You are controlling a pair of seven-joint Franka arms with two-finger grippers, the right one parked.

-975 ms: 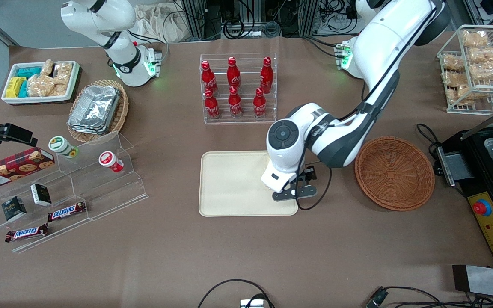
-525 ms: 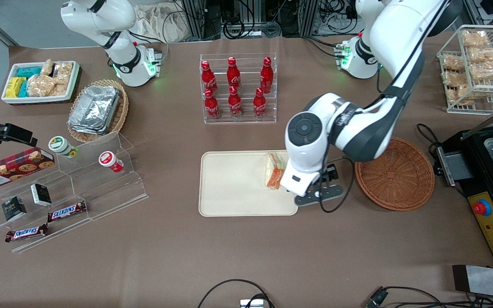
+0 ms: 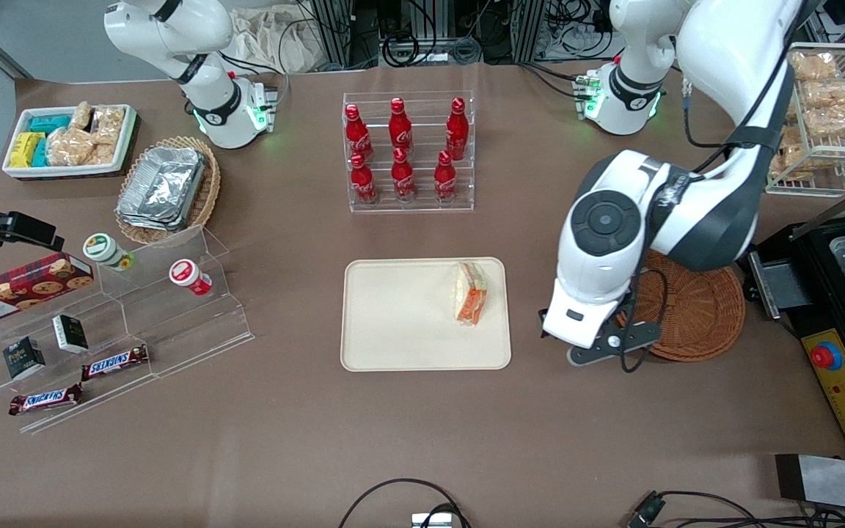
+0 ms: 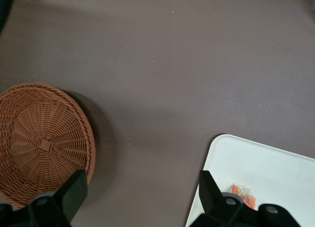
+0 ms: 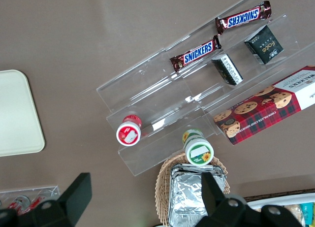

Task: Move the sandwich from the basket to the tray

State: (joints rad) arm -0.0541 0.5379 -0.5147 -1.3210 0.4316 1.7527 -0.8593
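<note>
Brown counter (image 3: 393,440), and the sandwich (image 3: 471,294) lies on the tray (image 3: 400,315). The gripper (image 4: 140,197) hangs above bare counter between tray and basket (image 3: 694,308), fingers (image 4: 69,195) spread, holding nothing.

Woven wicker basket (image 3: 694,315); smooth matt tray (image 3: 400,323); black tool (image 4: 140,207)

The front view looks steeply down on the whole table (image 3: 283,440); the left wrist view looks straight down, closer, between basket (image 4: 42,138) and tray (image 4: 266,173); the right wrist view shares the tray's (image 5: 17,113) edge
</note>
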